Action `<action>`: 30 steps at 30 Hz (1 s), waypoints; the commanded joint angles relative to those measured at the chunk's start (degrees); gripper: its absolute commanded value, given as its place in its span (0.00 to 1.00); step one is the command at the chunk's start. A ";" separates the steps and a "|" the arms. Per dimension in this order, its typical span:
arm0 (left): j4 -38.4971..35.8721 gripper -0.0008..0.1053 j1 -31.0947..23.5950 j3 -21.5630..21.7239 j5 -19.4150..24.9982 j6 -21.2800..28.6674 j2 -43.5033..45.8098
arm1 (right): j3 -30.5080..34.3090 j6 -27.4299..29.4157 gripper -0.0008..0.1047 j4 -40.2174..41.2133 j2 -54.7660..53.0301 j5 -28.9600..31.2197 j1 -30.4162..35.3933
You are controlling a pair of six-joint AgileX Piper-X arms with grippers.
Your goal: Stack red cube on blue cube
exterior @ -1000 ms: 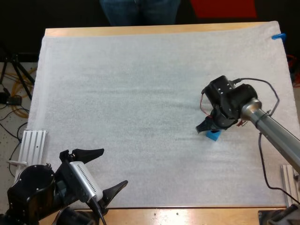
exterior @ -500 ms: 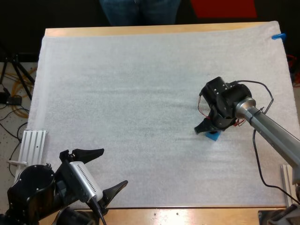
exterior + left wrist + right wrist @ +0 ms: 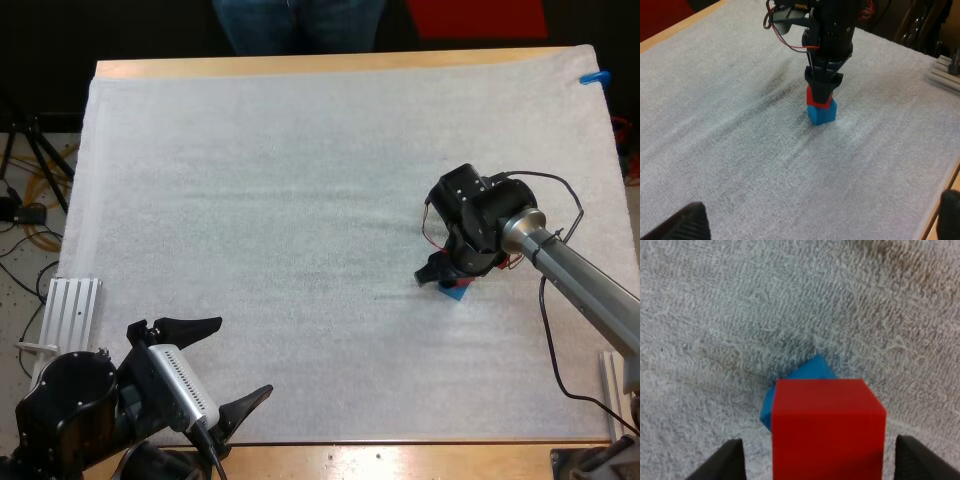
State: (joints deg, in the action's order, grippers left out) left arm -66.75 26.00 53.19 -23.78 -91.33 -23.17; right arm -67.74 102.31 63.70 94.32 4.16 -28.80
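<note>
The red cube (image 3: 818,98) rests on the blue cube (image 3: 822,113) at the right of the white mat (image 3: 280,200). The blue cube is turned a little under it, so one corner (image 3: 805,374) pokes out. My right gripper (image 3: 447,278) hangs straight over the stack and hides most of it in the high view, where a sliver of the blue cube (image 3: 459,292) shows. Its fingers (image 3: 729,461) flank the red cube (image 3: 827,425) with mat showing in the gaps, so it is open. My left gripper (image 3: 240,358) stands open at the near left, holding nothing.
A person's legs (image 3: 298,24) stand beyond the table's far side. Metal rails lie off the mat's near left (image 3: 72,305) and near right (image 3: 617,378). The wooden table edge (image 3: 330,64) runs along the far side.
The right gripper moved slightly down over the blue cube and now sits lower, covering more of it. The left arm has not moved.
</note>
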 commanded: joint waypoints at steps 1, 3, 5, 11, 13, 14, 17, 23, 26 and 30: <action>-0.25 0.83 0.27 0.38 -0.42 -0.05 -0.02 | -0.60 0.28 0.57 -0.25 -0.37 -0.05 0.15; -0.25 0.83 0.27 0.38 -0.42 -0.05 -0.02 | -1.13 0.28 0.57 -0.25 -1.43 -0.05 0.15; -0.25 0.83 0.27 0.38 -0.42 -0.05 -0.02 | -1.74 0.17 0.57 -0.25 -2.83 -0.05 0.15; -0.25 0.83 0.27 0.38 -0.42 0.33 -0.02 | -2.84 -1.08 0.57 0.36 -9.25 -0.05 0.15; -0.25 0.83 0.27 0.38 -0.42 0.33 -0.02 | -2.84 -1.21 0.57 1.39 -11.51 -0.05 0.15; -0.25 0.83 0.27 0.38 -0.42 0.33 -0.02 | -2.84 -1.79 0.57 2.34 -13.03 -0.05 0.15; 0.22 0.83 0.27 0.38 -0.42 0.33 -0.26 | -2.84 -3.31 0.57 3.55 -16.43 -0.05 0.15; 3.32 0.83 -0.72 0.38 4.60 -0.04 -4.11 | -2.84 -3.12 0.57 -2.44 -18.87 0.52 3.40; 5.09 0.83 -3.03 0.38 6.03 -0.04 -7.42 | -2.84 -3.00 0.57 -3.11 -18.74 -1.01 7.73; 8.27 0.83 -8.86 0.49 6.04 0.12 -10.75 | -2.84 -0.15 0.57 -3.08 -19.34 -1.45 14.67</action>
State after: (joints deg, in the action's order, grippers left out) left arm -59.94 17.76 53.35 -18.53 -91.33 -33.79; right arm -70.19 101.21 61.03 75.75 3.06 -15.55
